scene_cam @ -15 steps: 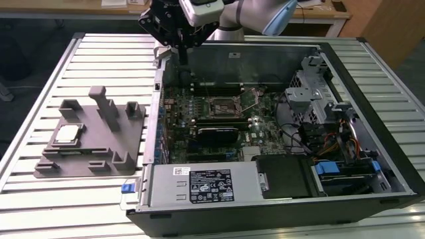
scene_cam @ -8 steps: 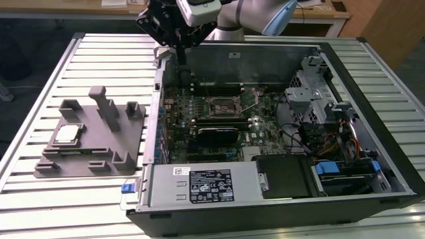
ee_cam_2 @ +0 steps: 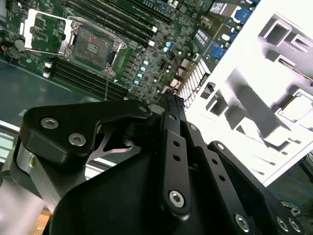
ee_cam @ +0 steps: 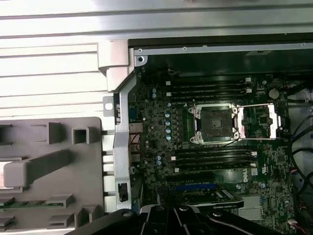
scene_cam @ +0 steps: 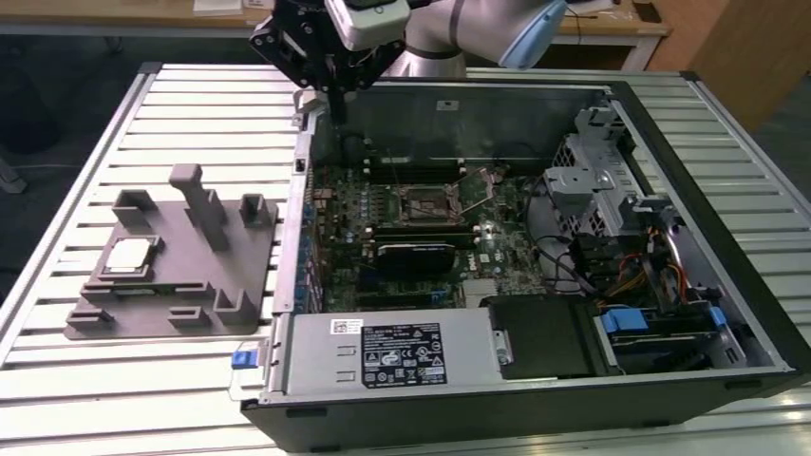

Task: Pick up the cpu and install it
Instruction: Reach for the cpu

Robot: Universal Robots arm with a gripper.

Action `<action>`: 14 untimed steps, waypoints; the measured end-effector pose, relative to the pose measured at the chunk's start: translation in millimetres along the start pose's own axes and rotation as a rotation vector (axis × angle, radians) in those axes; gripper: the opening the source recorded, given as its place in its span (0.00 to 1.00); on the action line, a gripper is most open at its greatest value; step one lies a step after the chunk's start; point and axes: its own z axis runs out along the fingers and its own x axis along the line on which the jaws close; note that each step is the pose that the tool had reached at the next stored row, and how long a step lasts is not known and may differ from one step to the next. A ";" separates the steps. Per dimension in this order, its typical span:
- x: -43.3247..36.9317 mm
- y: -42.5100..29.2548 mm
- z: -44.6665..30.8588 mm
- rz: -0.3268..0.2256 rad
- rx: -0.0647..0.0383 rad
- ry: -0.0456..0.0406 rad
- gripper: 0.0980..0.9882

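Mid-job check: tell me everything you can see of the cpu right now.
The cpu is a small flat square chip with a silvery-white metallic top and a thin darker rim. It lies flat, top up, seated in a recess of the grey tray, on the exterior view's left, outside the open computer case. Only the tray touches it; the gripper hangs apart from it, above the case's edge.
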 end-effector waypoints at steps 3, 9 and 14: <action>5.2 -0.5 -0.1 0.000 0.000 0.0000 0.01; 15.5 -1.7 -0.5 0.000 -0.001 0.0001 0.01; 25.1 -3.0 -0.8 0.000 -0.002 0.0002 0.01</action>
